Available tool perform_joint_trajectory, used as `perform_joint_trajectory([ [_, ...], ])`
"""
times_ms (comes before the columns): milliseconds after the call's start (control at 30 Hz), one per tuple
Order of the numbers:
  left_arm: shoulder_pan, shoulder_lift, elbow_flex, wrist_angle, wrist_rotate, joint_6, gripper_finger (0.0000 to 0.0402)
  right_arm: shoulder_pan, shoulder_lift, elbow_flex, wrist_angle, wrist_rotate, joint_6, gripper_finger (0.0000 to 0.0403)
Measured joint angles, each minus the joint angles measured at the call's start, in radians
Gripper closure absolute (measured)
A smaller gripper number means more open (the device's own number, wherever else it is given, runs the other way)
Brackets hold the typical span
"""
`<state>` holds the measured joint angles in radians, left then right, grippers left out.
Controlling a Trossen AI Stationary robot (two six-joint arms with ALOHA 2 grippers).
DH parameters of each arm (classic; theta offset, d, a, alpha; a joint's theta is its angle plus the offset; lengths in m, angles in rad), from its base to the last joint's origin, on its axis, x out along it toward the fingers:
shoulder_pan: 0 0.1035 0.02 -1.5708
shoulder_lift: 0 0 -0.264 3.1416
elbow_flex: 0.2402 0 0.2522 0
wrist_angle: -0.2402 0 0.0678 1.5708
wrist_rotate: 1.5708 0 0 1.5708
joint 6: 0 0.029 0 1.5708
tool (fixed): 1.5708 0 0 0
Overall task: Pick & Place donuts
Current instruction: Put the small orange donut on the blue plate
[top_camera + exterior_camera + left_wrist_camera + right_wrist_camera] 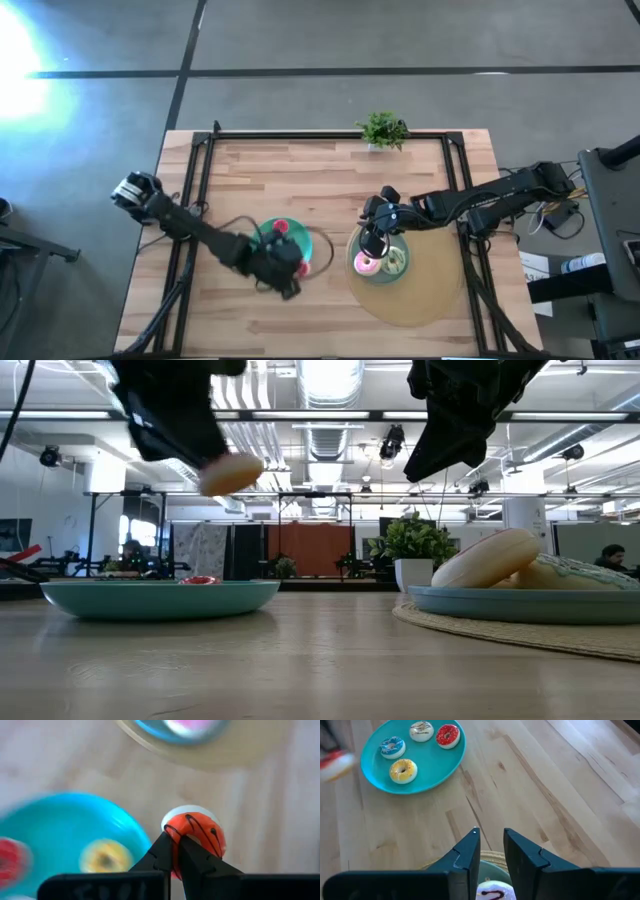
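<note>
My left gripper (pixel 287 272) hangs over the near rim of the left teal plate (pixel 265 232), shut on a tiny red-frosted donut (pixel 202 832) with dark drizzle lines. Blue, cream, red and yellow tiny donuts (pixel 403 770) lie flat on that plate (pixel 380 780). My right gripper (pixel 490 837) is open and hovers well above the right teal plate (pixel 525 603). That plate carries the larger pink (pixel 366 264) and green (pixel 395 260) donuts. A white-pink donut (pixel 492 892) sits right below the right fingers, untouched. My left gripper pinches the tiny red-frosted donut by the near side of its ring (pixel 175 831) between its two fingertips, coming from above and slanting down. The donut (pixel 230 472) is lifted clear, well above the table and the left plate.
The right plate rests on a round woven mat (pixel 410 295). A small potted plant (pixel 383 130) stands at the table's far edge. A dark cable (pixel 327 250) loops beside the left plate. Bare wood lies between the two plates and toward the far side.
</note>
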<state>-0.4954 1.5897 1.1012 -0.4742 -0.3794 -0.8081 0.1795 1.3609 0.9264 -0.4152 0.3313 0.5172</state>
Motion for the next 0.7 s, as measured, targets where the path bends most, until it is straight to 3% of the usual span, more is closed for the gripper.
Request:
perform_joint_trajectory([
  [133, 0.105, -0.027, -0.043, -0.019, -0.019, 0.055, 0.0401, 0.0, 0.0, 0.0, 0.0, 0.0, 0.0, 0.032],
  [367, 0.257, 0.026, -0.124, -0.023, 0.05, 0.07, 0.0401, 0.014, 0.0, 0.0, 0.0, 0.0, 0.004, 0.0314],
  [567, 0.32, 0.027, -0.147, 0.004, 0.109, 0.047, 0.0398, 0.04, 0.0, 0.0, 0.0, 0.002, 0.007, 0.0322],
  [700, 0.33, 0.026, -0.158, 0.006, 0.144, 0.041, 0.0365, 0.046, 0.0, 0.0, 0.001, 0.007, 0.01, 0.0326],
])
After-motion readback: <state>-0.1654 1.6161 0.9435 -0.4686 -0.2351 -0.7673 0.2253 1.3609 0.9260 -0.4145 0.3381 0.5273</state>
